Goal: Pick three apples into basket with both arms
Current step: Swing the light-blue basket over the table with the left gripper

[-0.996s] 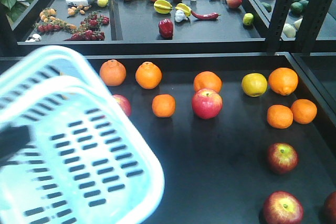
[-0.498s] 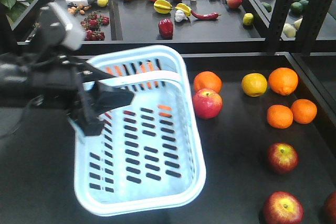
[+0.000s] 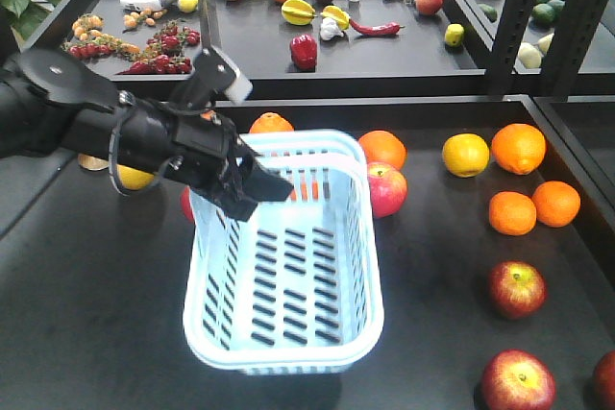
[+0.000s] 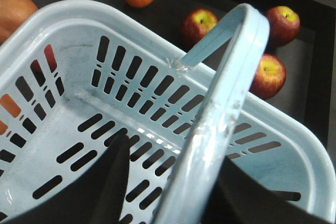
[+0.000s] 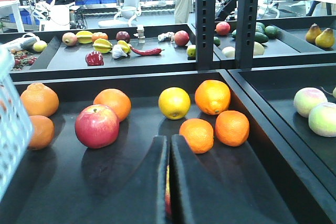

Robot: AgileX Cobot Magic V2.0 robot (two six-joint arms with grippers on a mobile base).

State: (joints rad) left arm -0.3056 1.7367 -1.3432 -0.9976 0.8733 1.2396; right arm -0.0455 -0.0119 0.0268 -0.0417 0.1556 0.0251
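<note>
The light blue basket (image 3: 288, 276) is at the middle of the black table, empty. My left gripper (image 3: 252, 184) is shut on its handle (image 4: 210, 140), which runs between the two black fingers (image 4: 113, 182). Red apples lie to the basket's right: one touching its far right corner (image 3: 386, 189), one further right (image 3: 516, 288), one at the front (image 3: 517, 381). Three apples show beyond the basket in the left wrist view (image 4: 200, 23). My right gripper (image 5: 169, 148) is shut and low over the table, with one apple (image 5: 97, 125) ahead to its left.
Oranges (image 3: 518, 148) and a lemon (image 3: 466, 155) lie at the back right. Another orange (image 3: 272, 123) sits behind the basket. Raised trays of mixed fruit (image 3: 304, 51) stand at the back. A black post (image 3: 514, 16) rises at the right.
The basket has swung from the near left to the table's middle and dropped lower. My left arm has come into the front view, holding the handle.
</note>
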